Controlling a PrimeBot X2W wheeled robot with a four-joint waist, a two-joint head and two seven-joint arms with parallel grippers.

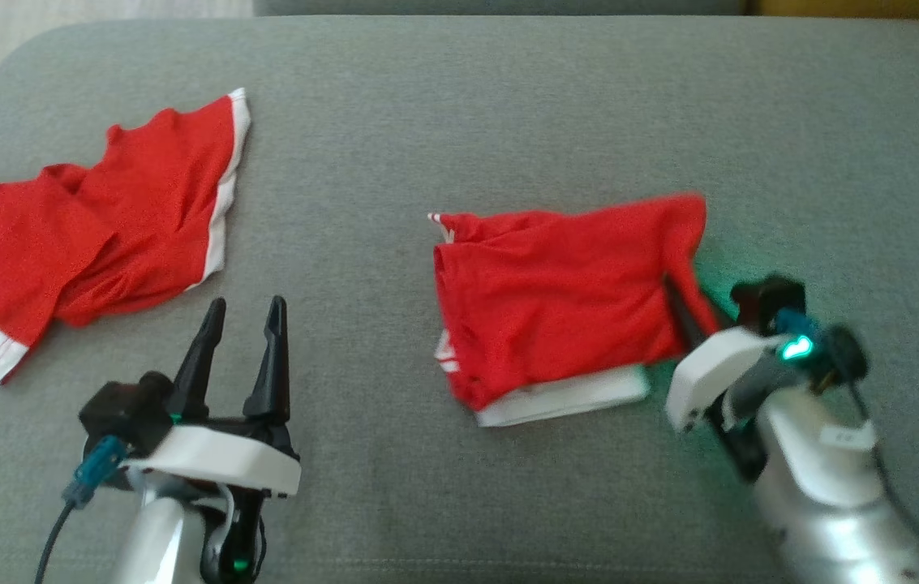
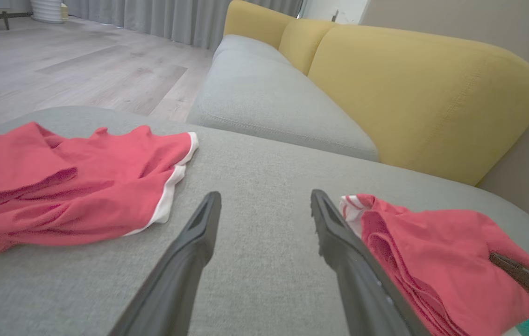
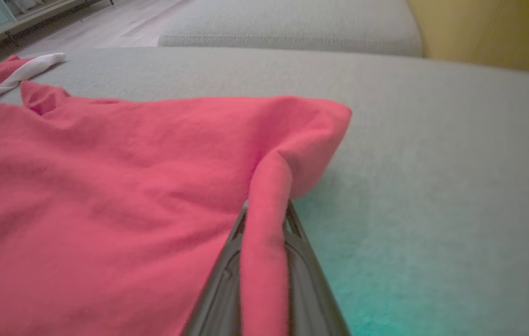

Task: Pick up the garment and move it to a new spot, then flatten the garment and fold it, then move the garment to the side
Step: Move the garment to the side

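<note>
A folded red garment (image 1: 556, 300) with white trim lies on the grey cushion (image 1: 508, 105), right of centre. My right gripper (image 1: 682, 304) is at its right edge, shut on a raised ridge of the red fabric. In the right wrist view that ridge of the garment (image 3: 105, 186) runs between the two fingers of the right gripper (image 3: 266, 210). My left gripper (image 1: 246, 304) stands open over bare cushion, left of the garment, with nothing between its fingers. In the left wrist view the left gripper (image 2: 265, 195) has the garment (image 2: 432, 252) just to its right.
A second red garment (image 1: 94, 235) with white hems lies crumpled at the cushion's far left, also seen as the second garment (image 2: 59, 186) from the left wrist. A yellow backrest (image 2: 409, 93) and another grey seat stand behind. Wooden floor (image 2: 59, 60) lies beyond the left edge.
</note>
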